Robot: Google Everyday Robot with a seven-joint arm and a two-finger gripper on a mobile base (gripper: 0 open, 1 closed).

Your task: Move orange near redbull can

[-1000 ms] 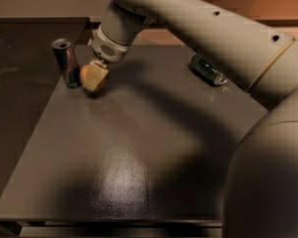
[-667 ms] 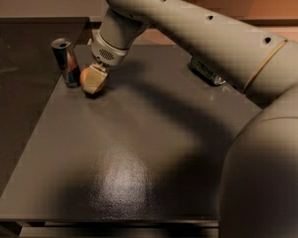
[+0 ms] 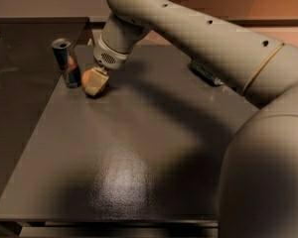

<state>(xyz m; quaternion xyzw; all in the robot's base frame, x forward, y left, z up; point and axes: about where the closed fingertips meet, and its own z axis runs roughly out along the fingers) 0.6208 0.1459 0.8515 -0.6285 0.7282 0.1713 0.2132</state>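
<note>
The redbull can [image 3: 65, 62] stands upright at the far left of the dark table [image 3: 139, 148]. The orange [image 3: 86, 78] sits just right of the can, almost touching it, low on the table surface. My gripper [image 3: 95, 82] comes down from above and is opening around the orange. One pale finger [image 3: 94, 81] covers most of the fruit's front. Only the orange's left and right edges show.
A dark green can [image 3: 204, 72] lies on its side at the back right, partly behind my arm. My arm [image 3: 198, 38] spans the upper right. The table's left edge runs close to the redbull can, with a lower dark surface [image 3: 20, 98] beyond.
The gripper with the orange has sunk slightly toward the table beside the can. The upper arm has leaned a little to the left.
</note>
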